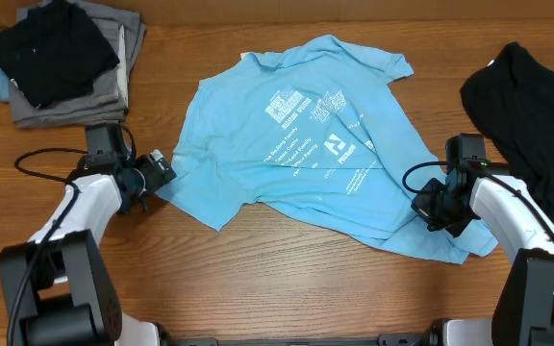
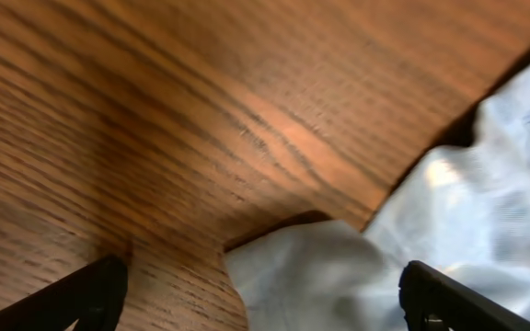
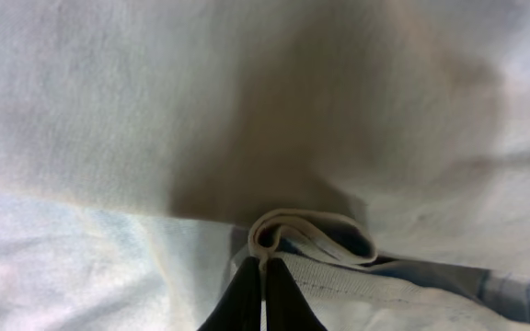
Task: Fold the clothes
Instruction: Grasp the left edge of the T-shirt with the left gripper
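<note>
The light blue T-shirt [image 1: 306, 144] with white lettering lies spread and wrinkled on the wooden table. My left gripper [image 1: 159, 171] is open at the shirt's left edge; in the left wrist view its fingers [image 2: 265, 299] straddle a corner of the pale fabric [image 2: 320, 276] lying on the wood. My right gripper [image 1: 429, 207] is at the shirt's right lower side. In the right wrist view its fingers [image 3: 263, 276] are shut on a folded hem of the shirt [image 3: 311, 234].
A stack of grey folded garments [image 1: 94, 91] with a black cloth [image 1: 51, 48] on top sits at the back left. A black garment [image 1: 537, 106] lies at the right edge. Cables run beside both arms.
</note>
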